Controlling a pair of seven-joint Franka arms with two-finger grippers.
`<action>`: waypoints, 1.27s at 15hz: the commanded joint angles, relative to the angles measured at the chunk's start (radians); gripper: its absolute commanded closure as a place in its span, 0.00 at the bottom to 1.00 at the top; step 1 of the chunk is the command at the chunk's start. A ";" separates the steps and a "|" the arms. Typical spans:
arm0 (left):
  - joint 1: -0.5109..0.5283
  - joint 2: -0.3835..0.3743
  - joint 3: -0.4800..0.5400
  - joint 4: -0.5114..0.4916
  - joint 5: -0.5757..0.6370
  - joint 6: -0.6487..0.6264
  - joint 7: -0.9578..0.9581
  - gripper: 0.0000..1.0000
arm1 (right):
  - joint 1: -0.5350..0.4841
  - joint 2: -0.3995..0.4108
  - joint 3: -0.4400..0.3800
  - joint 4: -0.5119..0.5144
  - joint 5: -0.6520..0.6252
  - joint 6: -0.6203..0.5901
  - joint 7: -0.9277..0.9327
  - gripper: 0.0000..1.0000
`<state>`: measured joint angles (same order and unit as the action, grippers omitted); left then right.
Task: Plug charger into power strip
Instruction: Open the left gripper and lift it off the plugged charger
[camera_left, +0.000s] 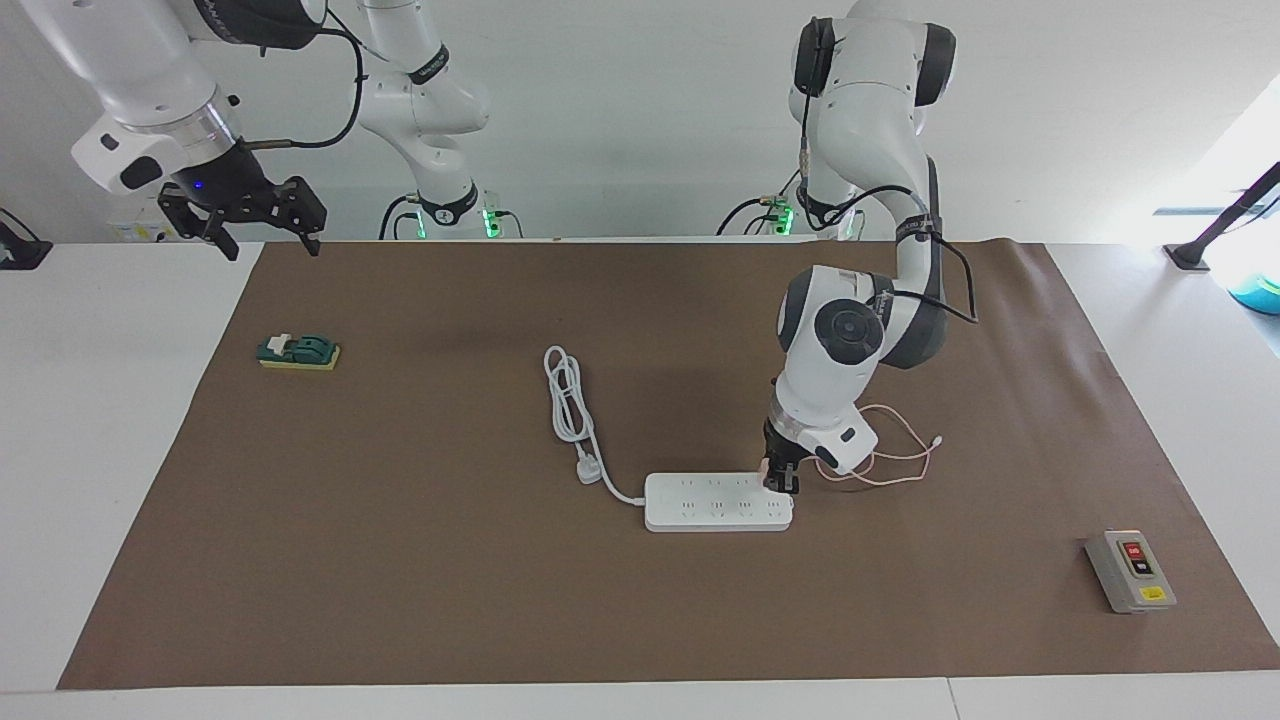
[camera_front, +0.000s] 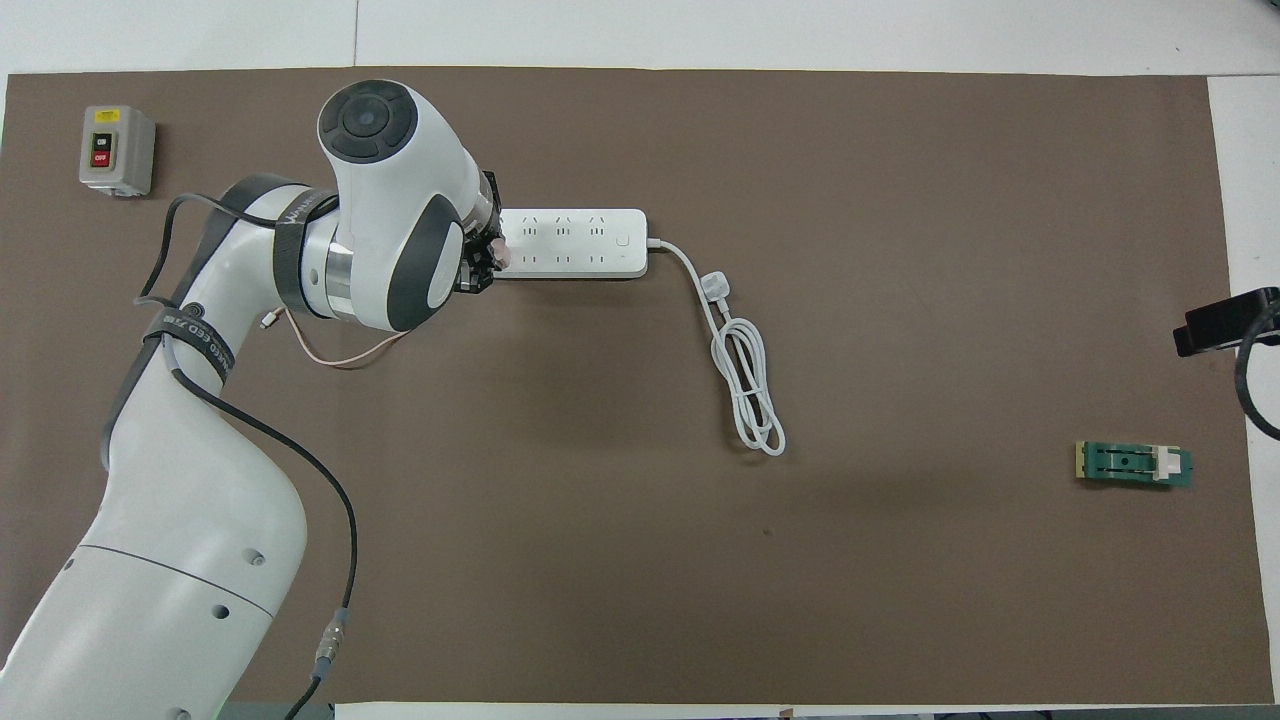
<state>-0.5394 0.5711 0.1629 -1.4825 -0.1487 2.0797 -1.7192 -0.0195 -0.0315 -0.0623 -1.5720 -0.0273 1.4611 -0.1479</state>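
Note:
The white power strip lies flat on the brown mat, its thick white cord coiled toward the right arm's end. My left gripper is down at the strip's end toward the left arm, shut on the pale-pink charger, most of which the fingers hide. The charger sits at the strip's end sockets; how deep it sits cannot be seen. Its thin pink cable loops on the mat beside the strip. My right gripper waits open above the middle of the mat's edge at the right arm's end.
A grey box with red and black buttons stands near the mat's corner at the left arm's end. A green and yellow block lies toward the right arm's end. A black stand sits off the mat.

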 joint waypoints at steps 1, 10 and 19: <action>-0.022 0.015 0.007 -0.064 -0.006 0.077 0.001 1.00 | -0.013 -0.013 0.010 -0.010 -0.013 -0.008 -0.021 0.00; -0.053 0.018 0.009 -0.107 -0.003 0.131 -0.005 1.00 | -0.013 -0.013 0.010 -0.010 -0.013 -0.008 -0.021 0.00; -0.031 -0.034 0.059 -0.015 0.001 -0.012 0.009 0.10 | -0.013 -0.013 0.010 -0.010 -0.013 -0.008 -0.021 0.00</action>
<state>-0.5591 0.5581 0.1803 -1.5262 -0.1422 2.1259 -1.7162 -0.0195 -0.0315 -0.0623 -1.5720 -0.0273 1.4611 -0.1479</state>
